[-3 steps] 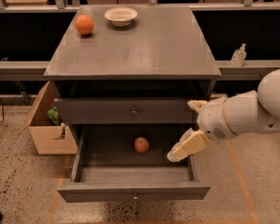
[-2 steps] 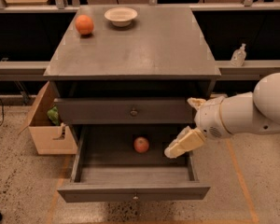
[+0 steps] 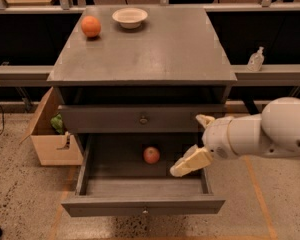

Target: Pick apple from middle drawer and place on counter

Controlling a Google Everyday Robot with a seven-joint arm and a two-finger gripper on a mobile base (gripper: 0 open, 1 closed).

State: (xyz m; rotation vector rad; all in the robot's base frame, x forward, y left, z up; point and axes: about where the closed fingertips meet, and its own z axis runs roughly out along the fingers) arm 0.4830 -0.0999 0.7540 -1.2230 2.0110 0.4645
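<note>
The small red apple (image 3: 151,155) lies on the floor of the open middle drawer (image 3: 142,204), near its back and centre. The drawer is pulled out at the bottom of the grey cabinet. My gripper (image 3: 187,145) hangs over the right part of the open drawer, to the right of the apple and apart from it. Its two pale fingers are spread wide and hold nothing. The lower finger (image 3: 189,162) points down and left into the drawer. The counter (image 3: 155,54) is the cabinet's flat grey top.
An orange (image 3: 90,26) and a white bowl (image 3: 130,17) sit at the counter's back left. A shut grey drawer front (image 3: 115,119) is above the open drawer. A cardboard box (image 3: 52,146) stands left of the cabinet. A sanitiser bottle (image 3: 256,59) stands on the right ledge.
My gripper has shifted slightly left, nearer the apple, still spread open over the drawer's right side. The apple and drawer have not moved.
</note>
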